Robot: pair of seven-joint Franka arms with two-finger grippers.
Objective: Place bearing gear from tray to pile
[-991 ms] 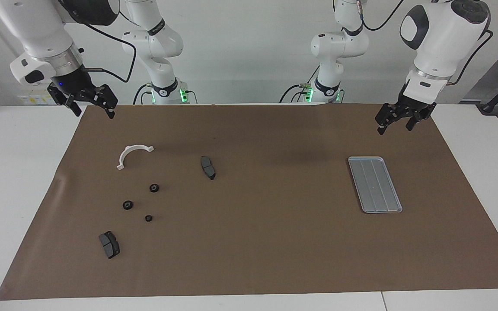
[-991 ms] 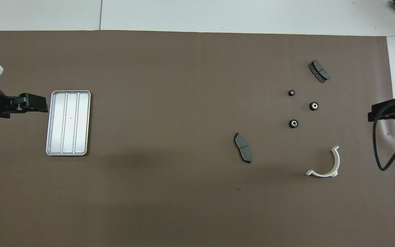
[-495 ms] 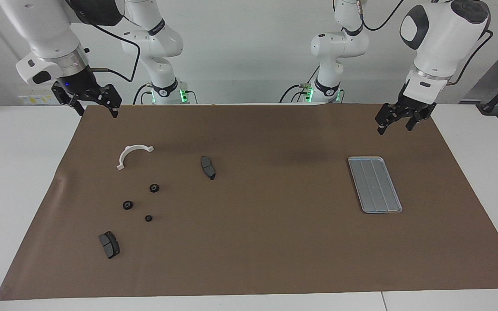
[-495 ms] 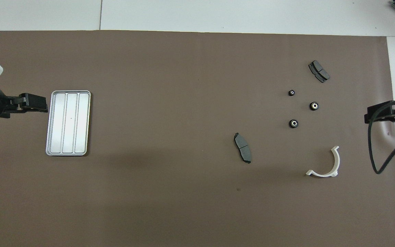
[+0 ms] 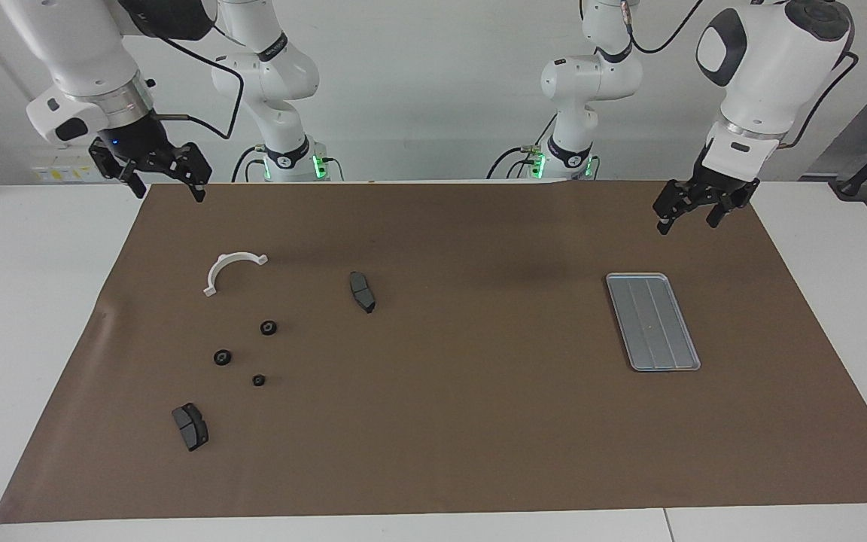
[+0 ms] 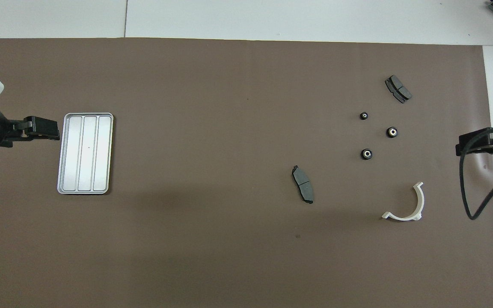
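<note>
Three bearing gears lie on the brown mat among the pile; the tray holds nothing.

The gears point(image 5: 269, 327) point(image 5: 222, 357) point(image 5: 258, 380) sit close together toward the right arm's end of the surface, between the white half-ring bracket point(image 5: 232, 270) nearer the robots and a brake pad point(image 5: 190, 426) farther out; a second pad point(image 5: 362, 291) lies toward the middle. The tray point(image 5: 652, 321) rests at the left arm's end. The left gripper point(image 5: 685, 211) hangs over the mat near the tray, jaws spread, nothing in them. The right gripper point(image 5: 164, 177) hangs over the mat's edge, jaws spread, nothing in them.
</note>
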